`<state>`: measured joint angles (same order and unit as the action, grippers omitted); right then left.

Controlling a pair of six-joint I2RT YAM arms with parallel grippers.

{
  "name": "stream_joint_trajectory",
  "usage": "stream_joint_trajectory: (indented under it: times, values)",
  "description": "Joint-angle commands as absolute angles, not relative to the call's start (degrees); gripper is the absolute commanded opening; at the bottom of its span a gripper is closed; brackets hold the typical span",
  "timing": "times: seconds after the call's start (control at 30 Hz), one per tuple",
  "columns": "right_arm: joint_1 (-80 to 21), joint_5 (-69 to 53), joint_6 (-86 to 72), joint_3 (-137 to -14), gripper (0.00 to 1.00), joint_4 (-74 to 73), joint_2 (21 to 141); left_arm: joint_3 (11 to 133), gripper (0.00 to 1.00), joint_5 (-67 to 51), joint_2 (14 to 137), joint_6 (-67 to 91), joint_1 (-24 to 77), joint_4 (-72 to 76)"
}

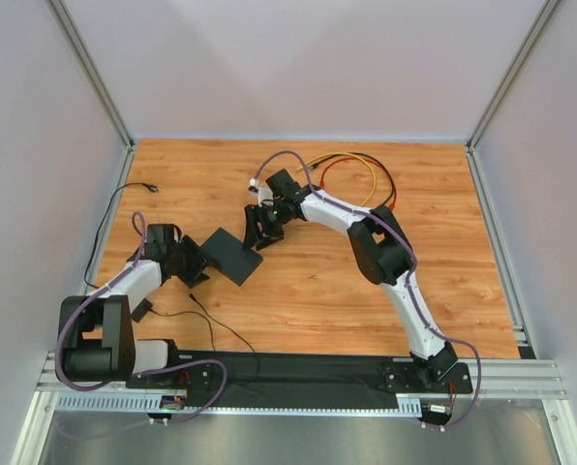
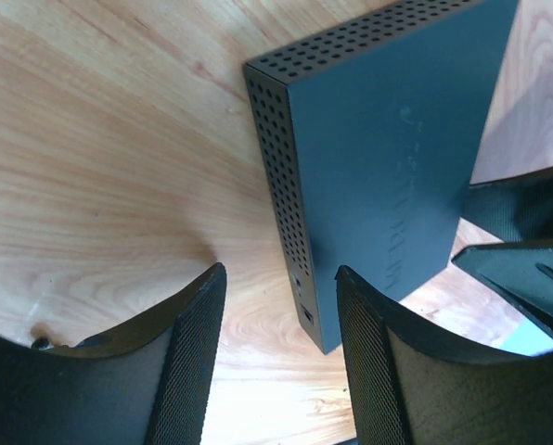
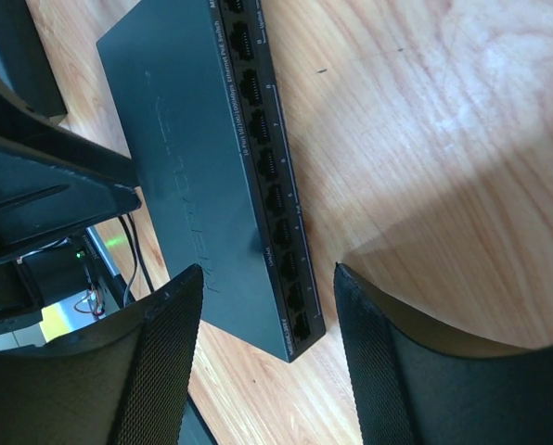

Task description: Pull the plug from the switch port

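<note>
Wooden table (image 1: 366,291) is spreading wide at lower right; the switch (image 1: 232,255) is lying centre-left, left gripper (image 1: 198,269) and right gripper (image 1: 258,234) hovering at opposite edges, jaws spread.

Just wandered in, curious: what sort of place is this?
Likely a robotics lab test cell: left arm and right arm bolted to a metal rail, a wooden tabletop walled by plain white panels, and a black network switch between them.
</note>
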<state>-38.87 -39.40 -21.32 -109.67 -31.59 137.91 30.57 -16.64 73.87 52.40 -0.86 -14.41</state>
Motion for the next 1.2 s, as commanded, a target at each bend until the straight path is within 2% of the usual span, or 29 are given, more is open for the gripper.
stream_joint_trajectory:
  times: [0.0, 0.1, 0.27, 0.43, 0.77, 0.9, 1.17]
  values:
    - [-40.16, -39.29, -22.76, -108.02, 0.60, -29.10, 138.78, 32.25, 0.59, -16.96, 75.58, 52.03, -0.88, -11.69]
    - [-40.69, -39.73, -23.38, -106.79, 0.58, -27.60, 138.69, 33.04, 0.59, -17.14, 77.34, 51.68, -0.97, -11.25]
    - [-41.57, -39.29, -25.56, -104.34, 0.49, -25.41, 137.82, 36.64, 0.56, -18.19, 82.35, 49.31, -0.97, -11.86]
    - [-42.36, -36.65, -30.40, -92.57, 0.44, -15.59, 132.21, 41.65, 0.53, -20.82, 87.43, 44.40, -0.88, -12.92]
    - [-47.11, -34.19, -42.79, -76.47, 0.43, 3.59, 124.63, 51.84, 0.48, -27.68, 96.59, 43.33, 5.18, -13.45]
    - [-47.20, -32.53, -42.99, -72.78, 0.47, 4.06, 119.81, 54.31, 0.48, -24.01, 92.31, 42.29, 5.45, -19.31]
    - [-42.99, -26.73, -26.39, -73.21, 0.60, -15.10, 110.22, 52.39, 0.54, -9.15, 73.06, 40.78, 5.19, -29.00]
